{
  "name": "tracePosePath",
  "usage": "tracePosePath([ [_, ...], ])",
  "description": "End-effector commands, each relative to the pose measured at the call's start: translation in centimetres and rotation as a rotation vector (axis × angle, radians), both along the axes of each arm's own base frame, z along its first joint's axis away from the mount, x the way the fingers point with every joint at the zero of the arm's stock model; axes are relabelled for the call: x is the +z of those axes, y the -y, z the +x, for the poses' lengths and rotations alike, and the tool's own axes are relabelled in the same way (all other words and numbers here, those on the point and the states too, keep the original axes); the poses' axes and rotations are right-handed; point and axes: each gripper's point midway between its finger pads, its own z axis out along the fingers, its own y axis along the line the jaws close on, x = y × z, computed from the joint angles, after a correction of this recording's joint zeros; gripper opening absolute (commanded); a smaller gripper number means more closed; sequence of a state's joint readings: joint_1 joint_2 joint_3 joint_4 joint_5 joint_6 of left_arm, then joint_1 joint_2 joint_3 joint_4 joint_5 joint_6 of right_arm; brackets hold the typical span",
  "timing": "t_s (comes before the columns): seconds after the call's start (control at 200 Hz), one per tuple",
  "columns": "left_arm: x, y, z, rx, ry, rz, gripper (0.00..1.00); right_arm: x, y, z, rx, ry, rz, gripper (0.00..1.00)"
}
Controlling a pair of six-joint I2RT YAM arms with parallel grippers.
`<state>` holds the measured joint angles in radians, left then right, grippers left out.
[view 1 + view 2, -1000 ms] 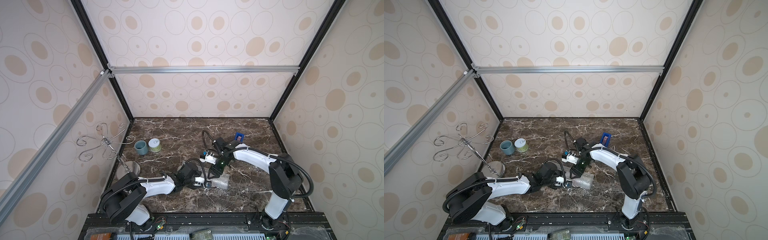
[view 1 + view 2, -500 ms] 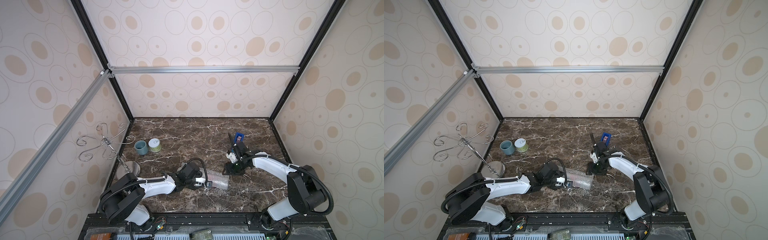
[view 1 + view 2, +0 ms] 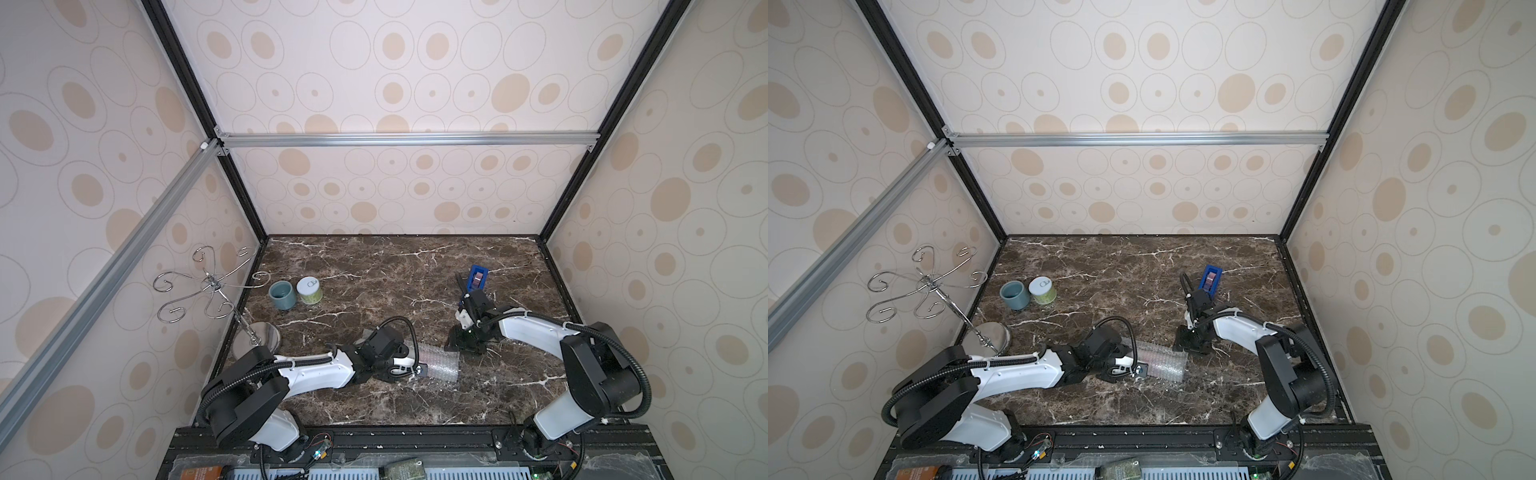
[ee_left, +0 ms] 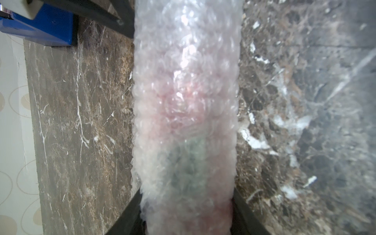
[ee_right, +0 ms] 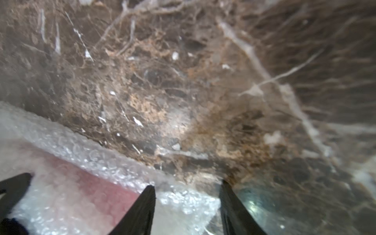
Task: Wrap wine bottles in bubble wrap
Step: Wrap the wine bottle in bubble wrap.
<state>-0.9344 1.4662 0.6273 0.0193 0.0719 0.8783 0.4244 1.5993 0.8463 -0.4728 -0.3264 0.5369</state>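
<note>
Lying on its side on the dark brown marbled tabletop (image 3: 374, 270), the small clear glass bottle of pink-red liquid (image 4: 183, 105) was seen rolled inside the clear, whitish sheet of bubble wrap (image 3: 436, 365), in the lower centre of both top views. One end of the roll was clamped by the left gripper (image 3: 413, 365), whose fingers (image 4: 130, 221) were pressed against its two sides. The right gripper (image 3: 461, 347) was poised at the roll's other end. Its black fingers (image 5: 142, 211) were held spread with the loose edge of the wrap between them, and whether they touched it could not be told. A blue tape dispenser (image 3: 478, 277) was set at the upper right of the tabletop, and a teal cup (image 3: 282, 296) and a green-and-white round jar (image 3: 309, 290) at the upper left.
</note>
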Motion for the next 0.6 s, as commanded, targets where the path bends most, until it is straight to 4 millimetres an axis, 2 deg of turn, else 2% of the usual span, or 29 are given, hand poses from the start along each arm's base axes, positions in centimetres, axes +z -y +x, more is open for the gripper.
tracePosePath([
  [0.0, -2.7, -1.4, -3.7, -0.041, -0.157, 0.094, 0.15, -1.7, 0.1, -0.7, -0.015, -0.051, -0.013, 0.50],
  [0.085, -2.7, -1.2, -3.8, -0.044, -0.167, 0.089, 0.13, -2.1, 0.1, -0.9, -0.013, -0.054, -0.006, 0.44],
  [0.32, -2.3, -0.6, -3.9, -0.039, -0.190, 0.082, 0.00, -2.1, -0.4, -0.9, 0.011, -0.040, 0.021, 0.12],
  [0.44, -1.9, -0.5, -4.0, -0.049, -0.198, 0.082, 0.00, -1.7, -1.0, -0.5, 0.041, -0.019, 0.047, 0.00],
  [0.595, -1.4, -0.2, -4.6, -0.074, -0.245, 0.102, 0.00, -1.3, -1.9, 0.1, 0.076, 0.006, 0.089, 0.00],
])
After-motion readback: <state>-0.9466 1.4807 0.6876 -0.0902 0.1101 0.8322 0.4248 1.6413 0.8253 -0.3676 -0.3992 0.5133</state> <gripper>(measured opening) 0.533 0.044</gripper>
